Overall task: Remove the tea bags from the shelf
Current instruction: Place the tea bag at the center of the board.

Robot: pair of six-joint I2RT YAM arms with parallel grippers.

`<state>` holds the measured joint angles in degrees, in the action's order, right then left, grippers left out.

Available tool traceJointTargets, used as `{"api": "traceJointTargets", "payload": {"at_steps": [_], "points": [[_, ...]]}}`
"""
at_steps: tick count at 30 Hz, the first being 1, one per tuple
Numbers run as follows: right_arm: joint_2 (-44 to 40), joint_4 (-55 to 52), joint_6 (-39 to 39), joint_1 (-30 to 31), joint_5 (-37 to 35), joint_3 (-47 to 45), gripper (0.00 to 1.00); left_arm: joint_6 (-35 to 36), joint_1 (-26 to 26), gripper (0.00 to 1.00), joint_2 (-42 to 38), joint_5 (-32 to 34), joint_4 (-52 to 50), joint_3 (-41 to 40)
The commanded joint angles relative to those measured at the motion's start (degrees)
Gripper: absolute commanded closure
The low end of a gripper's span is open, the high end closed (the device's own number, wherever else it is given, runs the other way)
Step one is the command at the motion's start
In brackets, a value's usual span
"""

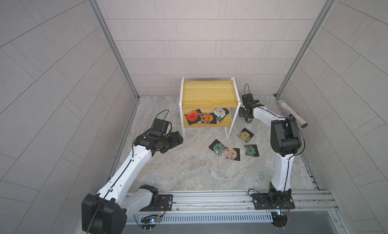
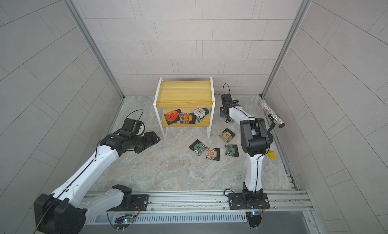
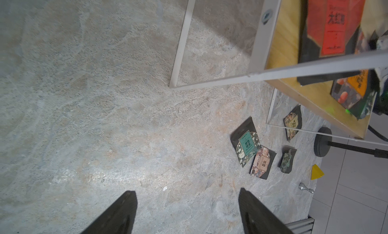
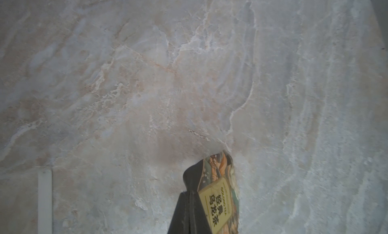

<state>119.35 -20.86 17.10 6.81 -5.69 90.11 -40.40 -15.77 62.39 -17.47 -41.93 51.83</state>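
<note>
Step in hand: transfer. The right hand (image 1: 248, 119) grips one tea bag (image 4: 220, 197) beside the shelf (image 1: 207, 92); the left hand (image 3: 185, 191) stands open. Next, probably: lower to the worktop (image 1: 189, 170), release.

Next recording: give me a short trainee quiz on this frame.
1. True or false: a tea bag lies on the shelf's top board.
2. Whose fingers pinch a tea bag? A. left gripper B. right gripper C. neither
3. How many tea bags lie loose on the table, off the shelf?
Key: 1. False. 2. B. 3. Four.
</note>
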Motion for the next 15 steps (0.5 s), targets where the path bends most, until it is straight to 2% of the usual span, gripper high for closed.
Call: {"api": "traceJointTargets", "payload": {"at_steps": [1,6,12,15], "points": [[1.84,-1.18,1.49,0.18,2.38,2.45,0.98,0.94,0.37,0.16,0.34,1.27,-1.32,0.99],[2.68,-1.26,2.76,0.32,4.77,3.23,0.92,0.63,0.35,0.16,0.71,1.00,-1.48,0.75],[2.96,-1.90,3.52,0.60,5.87,3.33,0.71,0.60,0.39,0.16,1.06,0.65,-1.38,0.72],[2.52,-2.51,3.56,0.77,6.57,3.67,0.65,0.59,0.32,0.16,0.97,0.43,-1.36,0.60]]}}
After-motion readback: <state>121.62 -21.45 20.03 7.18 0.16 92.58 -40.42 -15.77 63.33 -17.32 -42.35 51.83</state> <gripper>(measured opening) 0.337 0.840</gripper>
